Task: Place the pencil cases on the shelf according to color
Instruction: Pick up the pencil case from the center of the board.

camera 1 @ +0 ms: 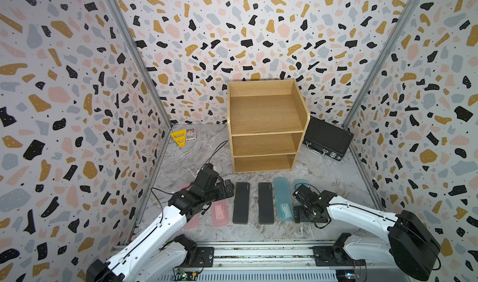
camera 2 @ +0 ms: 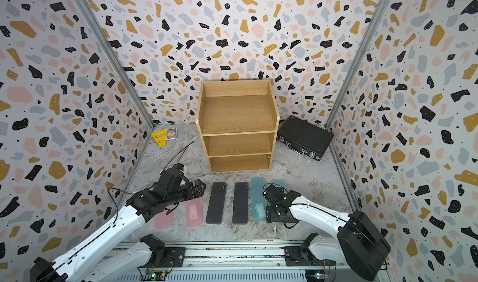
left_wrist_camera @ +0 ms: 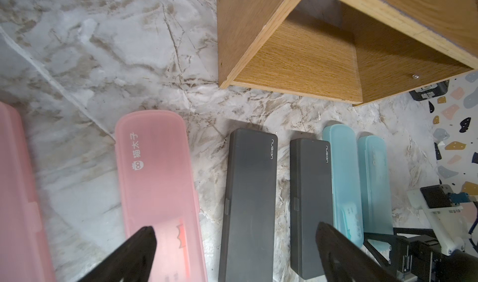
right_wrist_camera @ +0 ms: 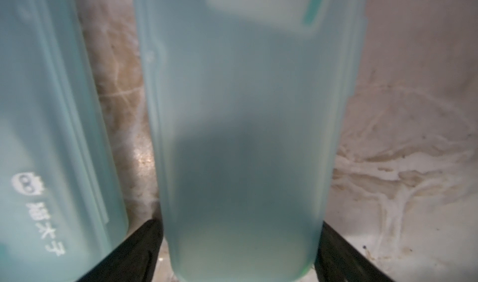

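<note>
Lower right in a top view, right gripper (camera 1: pixel 306 214) straddles a teal case (camera 1: pixel 301 183), wide; skewed closing could shove its twin (camera 1: pixel 283 198).

We see little of the outer translucent pink pencil case with rounded ends (camera 2: pixel 163 220): the white left arm (camera 2: pixel 116 223) covers most of it in both top views. The outer translucent teal pencil case (camera 1: pixel 301 183) lies mostly beneath the right gripper (right_wrist_camera: pixel 240 223). Up close it is blurred, its pale label unreadable and cut off by the picture's edge, and we cannot tell whether the black fingers (right_wrist_camera: pixel 144 247) flanking it touch its sides. In the left wrist view the light oak wooden shelf (left_wrist_camera: pixel 284 61) hides all but a latched corner of the black briefcase (left_wrist_camera: pixel 428 92). The print on the small card box (camera 1: pixel 190 134) is too small to read.
</note>
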### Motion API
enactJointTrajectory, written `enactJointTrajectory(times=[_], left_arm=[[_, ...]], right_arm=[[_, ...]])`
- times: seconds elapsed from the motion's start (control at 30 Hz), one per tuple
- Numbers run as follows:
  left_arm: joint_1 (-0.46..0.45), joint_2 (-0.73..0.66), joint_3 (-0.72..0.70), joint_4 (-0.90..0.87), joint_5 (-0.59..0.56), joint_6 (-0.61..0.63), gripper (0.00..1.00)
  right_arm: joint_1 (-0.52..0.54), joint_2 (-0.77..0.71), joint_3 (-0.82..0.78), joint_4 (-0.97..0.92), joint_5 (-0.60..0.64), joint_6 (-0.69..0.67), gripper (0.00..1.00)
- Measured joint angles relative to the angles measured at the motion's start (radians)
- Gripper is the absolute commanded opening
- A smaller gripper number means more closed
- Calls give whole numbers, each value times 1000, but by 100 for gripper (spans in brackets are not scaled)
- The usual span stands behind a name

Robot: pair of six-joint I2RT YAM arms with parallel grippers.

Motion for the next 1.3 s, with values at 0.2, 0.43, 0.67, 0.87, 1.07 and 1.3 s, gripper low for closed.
enactJointTrajectory(times=[0.2, 0.43, 0.67, 0.87, 1.07, 1.3], left_arm=[[-5, 0, 0, -6, -4, 0, 100], [-5, -2, 2, -17, -9, 1, 100], [-6, -10, 16, -28, -21, 6, 100], [-11, -11, 16, -31, -30, 8, 100], [-18, -11, 16, -33, -31, 6, 100], [-29, -14, 32, -54, -40, -4, 100]], right_arm=[[5, 17, 9, 6, -3, 0, 82], [5, 19, 13, 6, -1, 0, 67], [6, -1, 12, -10, 29, -6, 52], [6, -114, 13, -82, 54, -10, 42], [6, -219, 40, -171, 49, -15, 40], [23, -307, 124, -271, 4, -24, 35]])
